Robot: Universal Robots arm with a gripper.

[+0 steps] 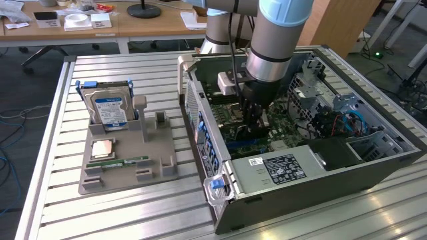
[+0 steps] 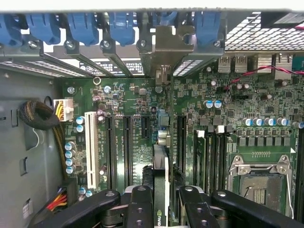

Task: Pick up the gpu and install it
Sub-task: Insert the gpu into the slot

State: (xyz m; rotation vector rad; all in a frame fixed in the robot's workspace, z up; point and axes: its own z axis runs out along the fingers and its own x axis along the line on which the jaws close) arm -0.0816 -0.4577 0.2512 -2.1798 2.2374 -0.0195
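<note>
On the near left of the bench (image 1: pixel 120 220), in the exterior view, we see a grey holder tray (image 1: pixel 127 167) carrying a narrow green memory stick (image 1: pixel 119 162) and, just beyond it, a square processor chip (image 1: pixel 103 149). Farther back on the same tray a silver hard drive (image 1: pixel 110 111) with a blue-white label stands upright in its slot.

On the exterior view's right lies the open computer case (image 1: pixel 300 150), its side off, with a labelled power supply (image 1: pixel 280 170) in its near part. Beyond that lies the green motherboard (image 2: pixel 237 109), and the arm (image 1: pixel 273 45) reaches down into the case from above.

The gripper (image 2: pixel 164 209) hangs low over the motherboard's expansion slots (image 2: pixel 127 147). In the wrist view we see the gpu (image 2: pixel 160 183) edge-on between the black fingers (image 2: pixel 140 209), which are closed on it from both sides. The card stands upright, in line with a slot, and its silver bracket (image 2: pixel 164 47) reaches to the case's rear wall among the blue slot clips (image 2: pixel 83 26). We cannot tell whether its edge is fully seated in the slot.

Beside the slots sits the bare processor socket (image 2: pixel 261 183). Far beyond the bench stands a wooden desk (image 1: pixel 133 25) with small items on it.
</note>
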